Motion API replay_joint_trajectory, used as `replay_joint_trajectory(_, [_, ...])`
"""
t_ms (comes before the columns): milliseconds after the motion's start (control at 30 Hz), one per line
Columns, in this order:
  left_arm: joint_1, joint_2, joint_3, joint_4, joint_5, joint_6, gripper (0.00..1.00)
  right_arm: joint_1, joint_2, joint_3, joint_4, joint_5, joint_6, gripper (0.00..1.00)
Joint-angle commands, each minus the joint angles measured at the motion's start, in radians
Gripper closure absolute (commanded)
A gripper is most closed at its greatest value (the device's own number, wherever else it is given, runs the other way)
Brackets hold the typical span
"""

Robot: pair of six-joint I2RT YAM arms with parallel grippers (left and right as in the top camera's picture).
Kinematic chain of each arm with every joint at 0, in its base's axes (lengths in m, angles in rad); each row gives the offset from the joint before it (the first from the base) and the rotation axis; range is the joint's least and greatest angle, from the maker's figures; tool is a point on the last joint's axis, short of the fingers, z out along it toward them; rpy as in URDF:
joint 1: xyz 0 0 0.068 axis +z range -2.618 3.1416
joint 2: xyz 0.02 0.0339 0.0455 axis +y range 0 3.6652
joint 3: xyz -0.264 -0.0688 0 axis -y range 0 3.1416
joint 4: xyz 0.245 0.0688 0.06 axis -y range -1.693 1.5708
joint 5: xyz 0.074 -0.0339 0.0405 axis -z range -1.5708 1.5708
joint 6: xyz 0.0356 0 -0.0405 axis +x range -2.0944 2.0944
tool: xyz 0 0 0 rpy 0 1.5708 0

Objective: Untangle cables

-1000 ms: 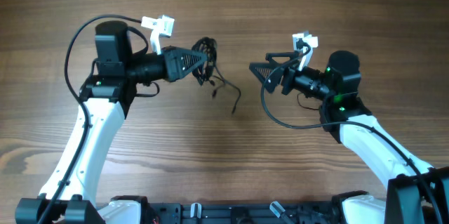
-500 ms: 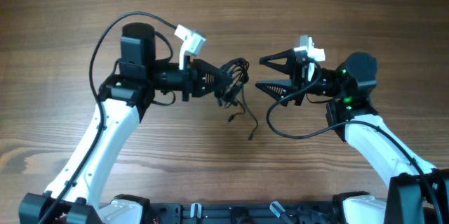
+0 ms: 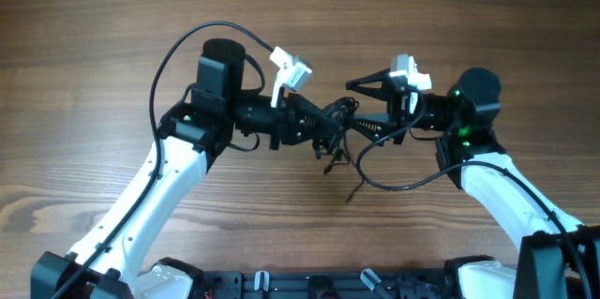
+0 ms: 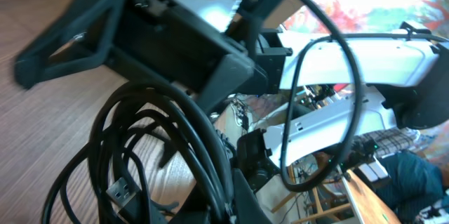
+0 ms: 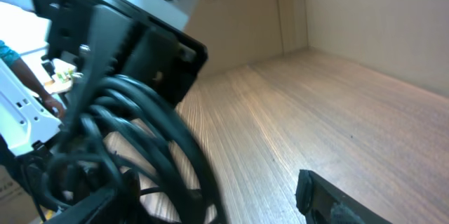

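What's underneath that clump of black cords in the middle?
Only bare wooden table shows around and through the loops of the cables, with several loose ends trailing out below. The patch directly beneath the tightest part of the clump is covered from above.

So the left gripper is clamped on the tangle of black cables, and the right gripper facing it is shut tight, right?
Not quite: the right gripper is open, its two fingers spread wide toward the tangle, as the overhead view shows. The left gripper is indeed clamped on the cables.

No text, label or number seems readable on the cables (image 4: 203,154) or anywhere else shown.
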Motion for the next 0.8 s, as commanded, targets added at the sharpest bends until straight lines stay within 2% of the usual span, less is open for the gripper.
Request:
replay_joint_trajectory(0, [-0.024,0.003,0.012,0.008,0.033,-0.001,0.96,-0.002,-0.005,0.000,-0.087,0.043,-0.149,0.28])
replay_joint_trajectory(100, [-0.024,0.003,0.012,0.020,0.041,-0.001,0.96,-0.002,-0.005,0.000,-0.104,0.030,-0.144,0.28])
replay_joint_trajectory(200, [-0.024,0.003,0.012,0.041,0.047,-0.001,0.96,-0.001,-0.005,0.000,-0.103,0.028,-0.126,0.33])
replay_joint_trajectory(300, [-0.024,0.003,0.012,0.068,0.047,0.000,0.96,-0.001,-0.005,0.000,-0.103,0.028,-0.036,0.50])
replay_joint_trajectory(400, [-0.024,0.003,0.012,0.090,0.047,0.000,0.96,0.030,-0.005,0.000,-0.101,0.043,0.071,0.56])
replay_joint_trajectory(433, [-0.024,0.003,0.012,0.094,0.047,0.000,0.96,0.044,-0.005,0.000,-0.100,0.064,0.093,0.62])
replay_joint_trajectory(467, [-0.024,0.003,0.012,0.098,0.047,0.000,0.96,0.060,-0.005,0.000,-0.100,0.098,0.128,0.66])
replay_joint_trajectory(533, [-0.024,0.003,0.012,0.102,0.047,0.000,0.96,0.088,-0.005,0.000,-0.099,0.180,0.207,0.66])
replay_joint_trajectory(600, [-0.024,0.003,0.012,0.105,0.047,0.000,0.96,0.103,-0.005,0.000,-0.083,0.258,0.271,0.73])
replay_joint_trajectory(700, [-0.024,0.003,0.012,0.105,0.046,0.000,0.96,0.103,-0.005,0.000,-0.046,0.310,0.305,0.95])
replay_joint_trajectory(733, [-0.024,0.003,0.012,0.105,0.046,0.000,0.95,0.103,-0.005,0.000,-0.039,0.319,0.313,0.96])
replay_joint_trajectory(767, [-0.024,0.003,0.012,0.104,0.043,0.000,0.85,0.103,-0.005,0.000,-0.036,0.334,0.333,0.96])
